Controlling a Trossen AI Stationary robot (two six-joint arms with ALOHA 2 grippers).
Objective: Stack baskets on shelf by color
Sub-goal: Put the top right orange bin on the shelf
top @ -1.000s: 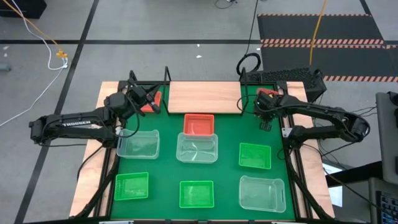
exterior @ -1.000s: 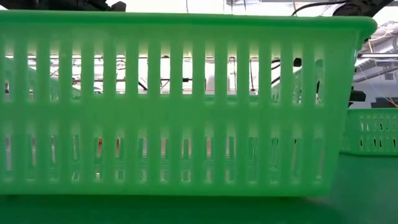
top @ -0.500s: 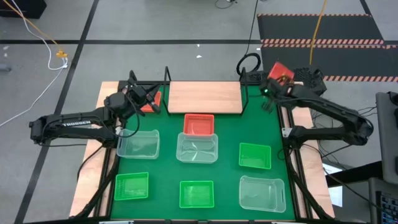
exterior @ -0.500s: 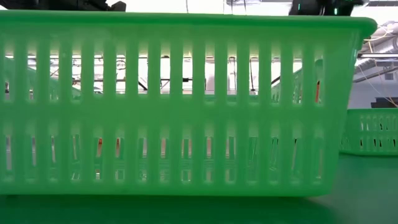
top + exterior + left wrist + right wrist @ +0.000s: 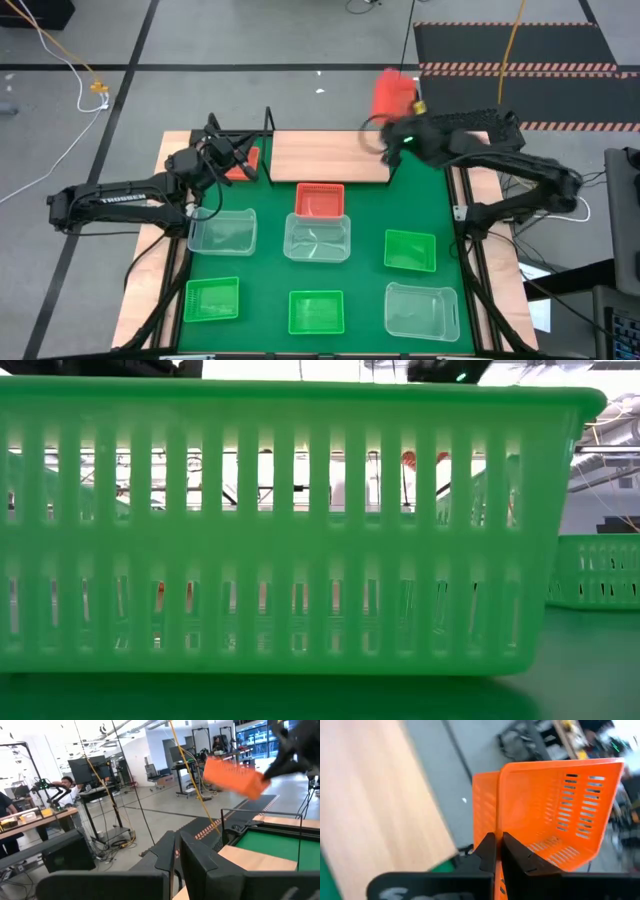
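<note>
Jaws of my right gripper clamp a red basket at upper centre, above the shelf; left gripper jaws together.

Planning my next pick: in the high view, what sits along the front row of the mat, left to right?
Green basket → second green basket → clear basket.
</note>
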